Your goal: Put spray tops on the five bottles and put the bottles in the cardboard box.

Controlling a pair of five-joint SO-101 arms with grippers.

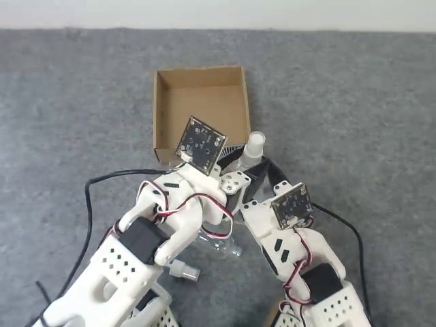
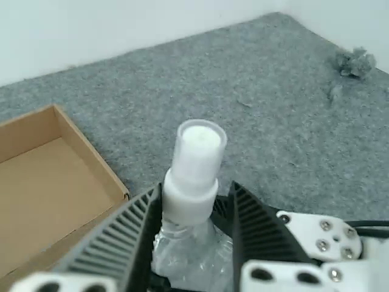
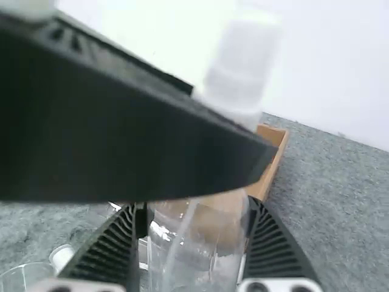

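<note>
two claws are at one clear plastic bottle (image 2: pixel 185 258): the left claw (image 2: pixel 196 194) is opening at its white spray top (image 2: pixel 197 152), the right claw (image 3: pixel 193 211) is gripping its body, just beside the open brown cardboard box (image 1: pixel 201 105).

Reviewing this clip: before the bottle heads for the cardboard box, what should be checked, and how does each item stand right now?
1. Spray top on the bottle: ok, it sits on the neck. Whether it is fully tightened: cannot tell.
2. Left gripper hold: not ok, opening at the bottle's neck, under the spray top.
3. Right gripper hold: ok, closed on the clear body.
4. Cardboard box open, with room: ok, nothing lies in it.
5. One arm alone carrying, probably needed for the drop: not ok, both are at the bottle.
</note>
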